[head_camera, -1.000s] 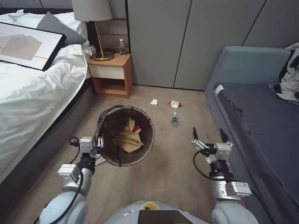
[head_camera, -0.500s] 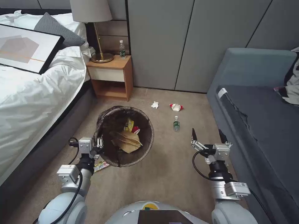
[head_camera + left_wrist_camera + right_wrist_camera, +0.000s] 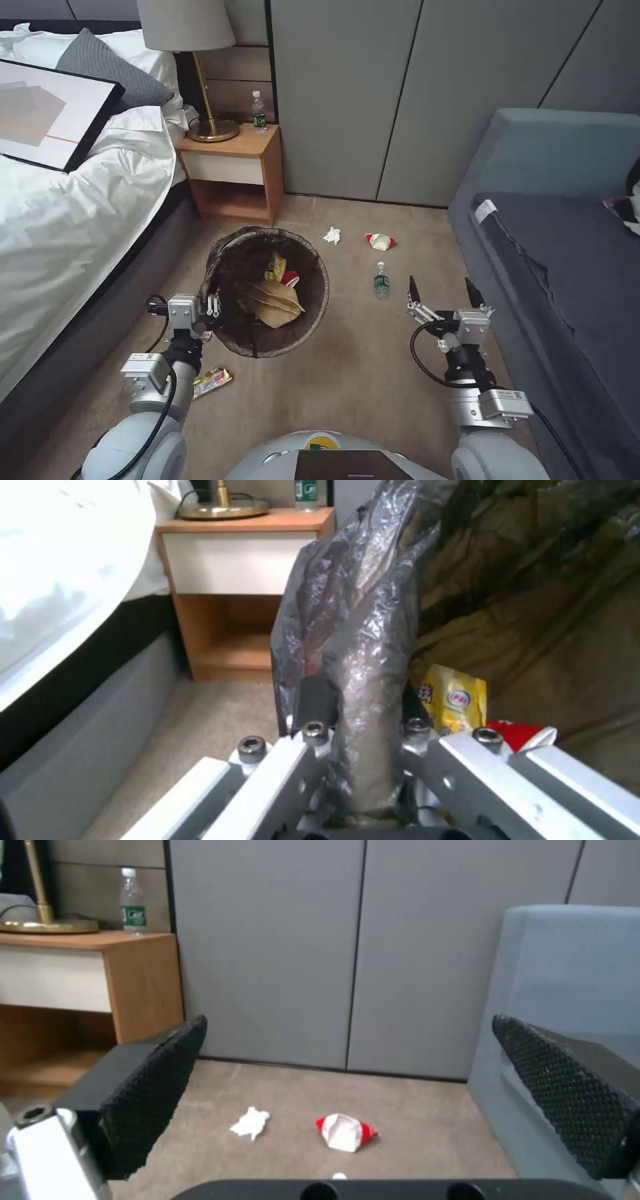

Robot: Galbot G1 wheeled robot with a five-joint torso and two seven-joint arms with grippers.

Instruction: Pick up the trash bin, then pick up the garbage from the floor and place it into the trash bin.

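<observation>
The robot is rolling forward: the bottle (image 3: 381, 280) is nearing the wide-open, empty right pincer (image 3: 440, 295), while the left pincer (image 3: 212, 308) is still clamping the trash bin (image 3: 230, 257) rim.

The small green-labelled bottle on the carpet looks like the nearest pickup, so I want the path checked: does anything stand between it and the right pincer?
Nothing visible does. The bottle lies on bare carpet, just ahead and left of the open right pincer, apart from the trash bin.
</observation>
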